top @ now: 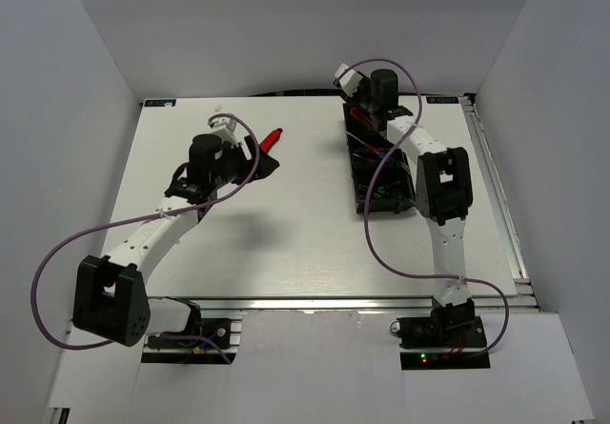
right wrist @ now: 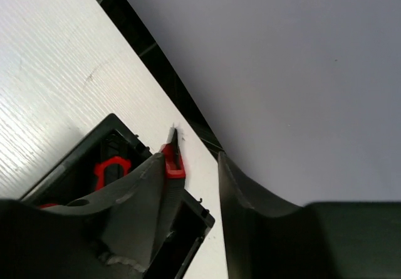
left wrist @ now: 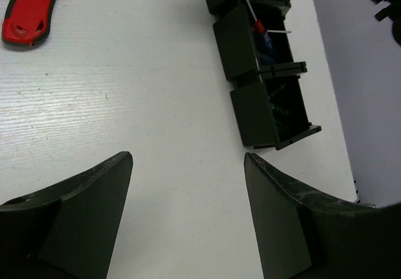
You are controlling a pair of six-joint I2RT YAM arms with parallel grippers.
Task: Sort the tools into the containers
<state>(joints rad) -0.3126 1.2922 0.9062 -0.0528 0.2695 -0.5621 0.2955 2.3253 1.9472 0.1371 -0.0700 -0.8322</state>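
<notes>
Right claw hangs parted above tray, red-handled tool just outside its jaws.

The table is white and matt, with a fine ribbed grain. The tray of 3 compartments is black plastic with a dull sheen. The red handle looks smooth and slightly glossy, perhaps rubbery plastic. The left gripper has 2 fingers of matt black plastic, scuffed grey.
</notes>
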